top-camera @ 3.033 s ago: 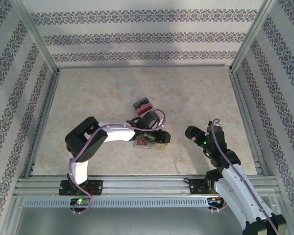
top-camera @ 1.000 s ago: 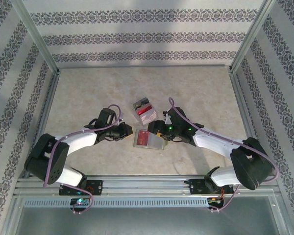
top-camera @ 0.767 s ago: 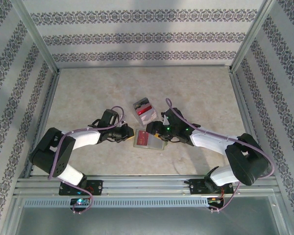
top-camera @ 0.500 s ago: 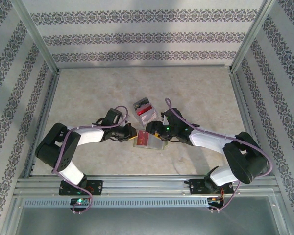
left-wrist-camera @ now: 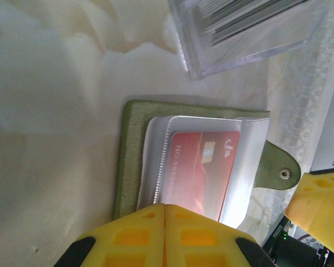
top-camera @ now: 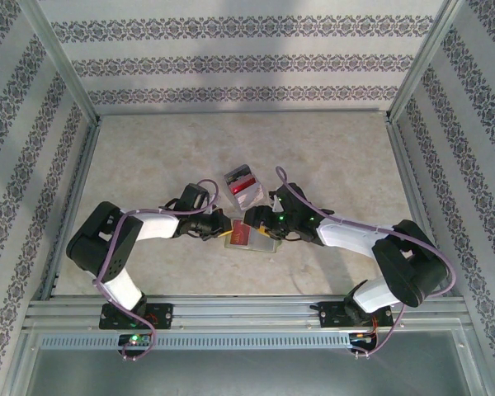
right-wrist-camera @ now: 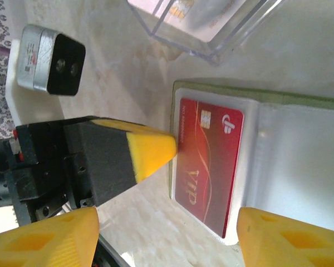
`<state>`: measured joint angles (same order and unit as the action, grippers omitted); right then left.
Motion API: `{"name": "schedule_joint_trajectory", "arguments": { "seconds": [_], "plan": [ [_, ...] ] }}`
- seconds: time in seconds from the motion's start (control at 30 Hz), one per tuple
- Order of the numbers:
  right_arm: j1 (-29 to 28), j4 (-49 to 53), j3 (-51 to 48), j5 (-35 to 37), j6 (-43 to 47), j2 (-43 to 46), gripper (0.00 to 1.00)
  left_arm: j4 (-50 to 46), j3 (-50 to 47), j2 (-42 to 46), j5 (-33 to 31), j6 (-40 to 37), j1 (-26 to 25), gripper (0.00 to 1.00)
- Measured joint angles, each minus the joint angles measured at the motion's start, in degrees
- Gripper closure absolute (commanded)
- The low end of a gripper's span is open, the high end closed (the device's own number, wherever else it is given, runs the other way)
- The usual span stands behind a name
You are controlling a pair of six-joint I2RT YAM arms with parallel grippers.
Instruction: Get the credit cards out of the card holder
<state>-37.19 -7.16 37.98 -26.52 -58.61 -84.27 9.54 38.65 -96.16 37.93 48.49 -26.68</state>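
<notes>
The card holder (left-wrist-camera: 134, 156) lies open and flat on the table, olive-green outside with pale plastic sleeves. A red credit card (right-wrist-camera: 209, 167) sits in its top sleeve (left-wrist-camera: 203, 167). My left gripper (left-wrist-camera: 165, 207) is shut, its yellow tips pressed together at the holder's left edge (top-camera: 223, 224). In the right wrist view that yellow tip (right-wrist-camera: 153, 153) touches the holder's rim beside the card. My right gripper (right-wrist-camera: 167, 225) is open and low over the holder (top-camera: 252, 239), its fingers (right-wrist-camera: 50, 239) wide apart with the red card's end between them.
A clear plastic box (top-camera: 242, 186) with cards in it stands just behind the holder (left-wrist-camera: 250, 33). The beige marble table (top-camera: 148, 157) runs out to metal frame rails and patterned walls on three sides. Both arms lie low, meeting at the table's middle.
My left gripper has slid right to the holder's left edge and shut. The right gripper has edged a little left over the holder and stayed open.
</notes>
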Motion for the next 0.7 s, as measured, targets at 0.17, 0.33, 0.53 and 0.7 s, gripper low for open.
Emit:
{"name": "schedule_joint_trajectory", "arguments": {
  "seconds": [0.17, 0.33, 0.53, 0.7],
  "plan": [
    [-0.59, 0.0, 0.0, -0.15, -0.07, -0.72, 0.34, 0.02, 0.0, -0.24, -0.13, -0.02, 0.0, 0.92],
    [-0.96, 0.0, 0.0, -0.15, -0.39, -1.7, 0.38, 0.02, -0.02, -0.26, -0.46, -0.02, 0.0, 0.92],
    [-2.32, -0.11, 0.0, -0.15, -1.33, -2.97, 0.43, 0.26, -0.24, -0.26, -0.61, -0.04, 0.0, 0.92],
    [-2.84, -0.7, 0.02, -0.13, -1.7, -4.48, 0.48, 0.98, -0.55, -0.26, -0.61, -0.04, 0.0, 0.92]
  ]
}}
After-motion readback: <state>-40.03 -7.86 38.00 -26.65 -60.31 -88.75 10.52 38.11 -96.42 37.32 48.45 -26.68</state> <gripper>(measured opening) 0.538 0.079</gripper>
